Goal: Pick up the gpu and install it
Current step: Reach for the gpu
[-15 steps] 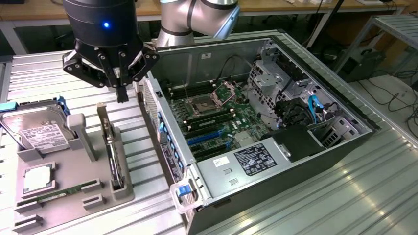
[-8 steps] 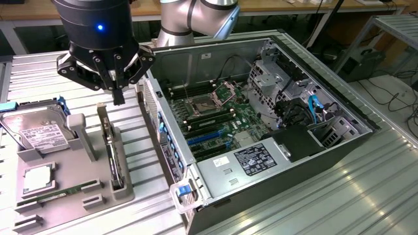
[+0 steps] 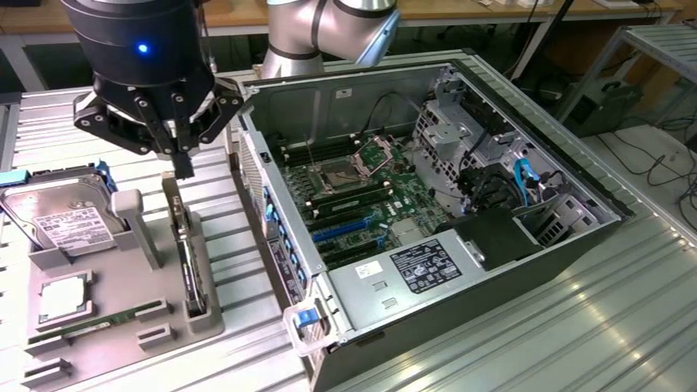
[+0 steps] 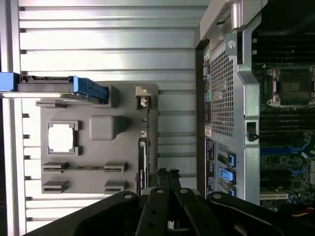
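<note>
Hovering with gripper [image 3: 183,170] [image 4: 167,173] well above and slightly right of gpu [image 3: 188,253] [image 4: 142,162]; no contact. Fingers pressed together, pinching nothing. Gpu upright on edge in slot along exterior view's right side of grey tray [image 3: 207,322], just left of open case [image 3: 512,286], not yet lifted. On same tray: hard drive [image 3: 65,222] standing at far left, cpu [image 3: 64,296] flat in recess, ram stick [image 3: 93,324] near edge. Inside case: motherboard [image 3: 403,196]. All on ribbed metal table [image 3: 566,327].
</note>
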### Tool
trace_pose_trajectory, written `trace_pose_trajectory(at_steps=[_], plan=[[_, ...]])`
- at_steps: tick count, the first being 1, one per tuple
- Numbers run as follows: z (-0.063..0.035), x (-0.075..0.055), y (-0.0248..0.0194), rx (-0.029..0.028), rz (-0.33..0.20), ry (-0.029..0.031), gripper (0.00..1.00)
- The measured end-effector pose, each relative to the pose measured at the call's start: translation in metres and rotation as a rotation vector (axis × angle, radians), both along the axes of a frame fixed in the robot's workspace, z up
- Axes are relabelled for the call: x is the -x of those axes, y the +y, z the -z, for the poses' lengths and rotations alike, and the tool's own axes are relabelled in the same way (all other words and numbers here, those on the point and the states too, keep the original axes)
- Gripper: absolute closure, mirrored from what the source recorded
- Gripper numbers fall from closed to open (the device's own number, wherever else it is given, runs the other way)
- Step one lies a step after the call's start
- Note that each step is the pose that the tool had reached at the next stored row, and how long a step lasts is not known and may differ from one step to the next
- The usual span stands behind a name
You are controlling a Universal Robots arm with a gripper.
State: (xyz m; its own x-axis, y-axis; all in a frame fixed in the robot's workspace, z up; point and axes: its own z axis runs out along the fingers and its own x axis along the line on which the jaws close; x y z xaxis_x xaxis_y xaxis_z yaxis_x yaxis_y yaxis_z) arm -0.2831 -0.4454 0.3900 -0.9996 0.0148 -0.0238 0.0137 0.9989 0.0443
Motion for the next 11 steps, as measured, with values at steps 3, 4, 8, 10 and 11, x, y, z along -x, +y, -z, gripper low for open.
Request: trace_pose_trajectory(at_steps=[3, 4, 8, 10, 11], plan=[[0.0001, 0.006, 0.0000, 0.0000, 0.000, 0.0001, 0.89], [0.0001, 0.008, 0.0000, 0.0000, 0.000, 0.0000, 0.89], [0.0004, 0.014, 0.0000, -0.0001, 0.000, 0.0000, 0.89], [0.0004, 0.016, 0.0000, 0.0000, 0.000, 0.0001, 0.89], [0.0005, 0.017, 0.0000, 0.0000, 0.000, 0.0001, 0.89]])
